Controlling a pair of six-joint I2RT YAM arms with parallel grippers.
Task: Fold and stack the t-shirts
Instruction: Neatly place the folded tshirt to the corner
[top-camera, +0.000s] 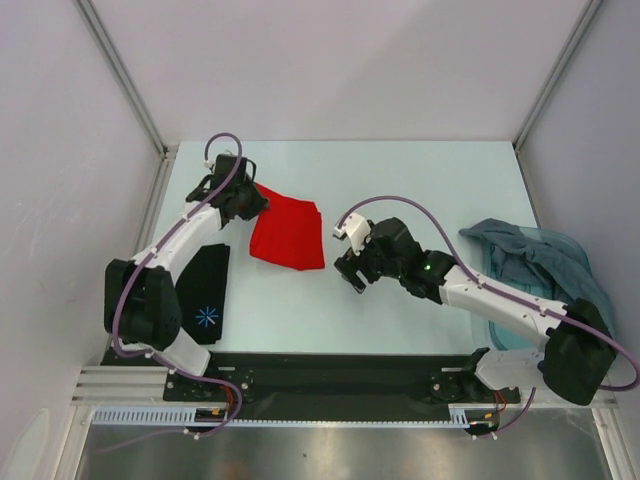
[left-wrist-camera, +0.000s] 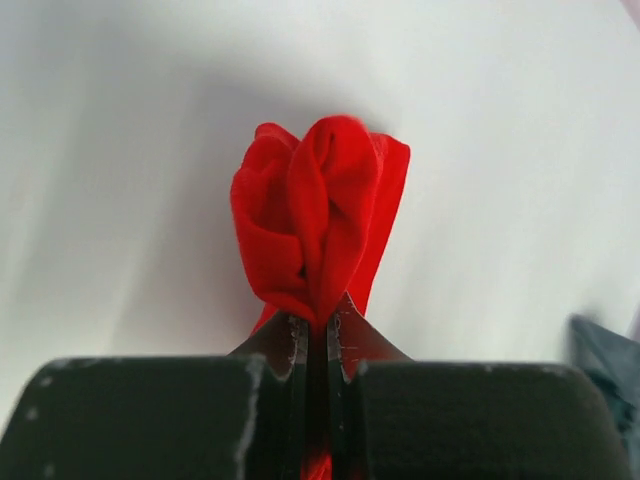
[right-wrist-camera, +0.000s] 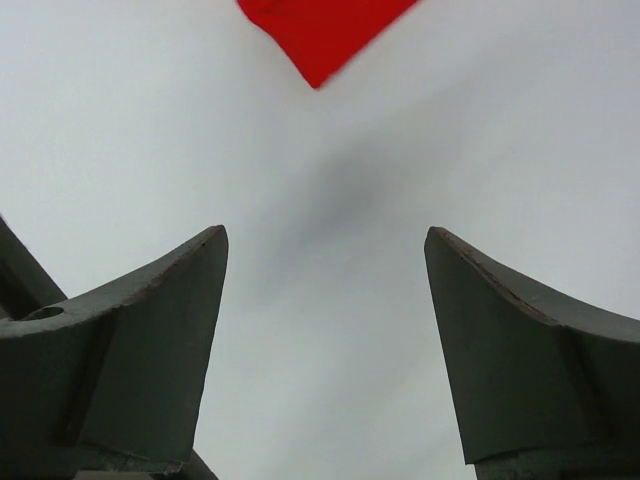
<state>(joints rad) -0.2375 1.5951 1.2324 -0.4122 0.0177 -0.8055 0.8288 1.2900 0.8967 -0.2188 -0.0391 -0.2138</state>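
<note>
The red t-shirt (top-camera: 290, 235) lies folded on the table left of centre. My left gripper (top-camera: 250, 200) is shut on its far left corner, and the left wrist view shows bunched red t-shirt cloth (left-wrist-camera: 320, 220) pinched between the jaws of the left gripper (left-wrist-camera: 320, 325). A black t-shirt (top-camera: 205, 295) with a blue-white starburst lies folded at the near left, partly under the left arm. A teal-grey t-shirt (top-camera: 535, 260) sits crumpled at the right. My right gripper (top-camera: 352, 272) stands open just right of the red shirt; the right wrist view has the right gripper (right-wrist-camera: 325, 240) holding nothing, with a red t-shirt corner (right-wrist-camera: 320, 30) ahead.
White enclosure walls with metal posts (top-camera: 125, 75) bound the table on three sides. A clear bin rim (top-camera: 515, 335) shows under the teal-grey cloth at the right, beside the right arm.
</note>
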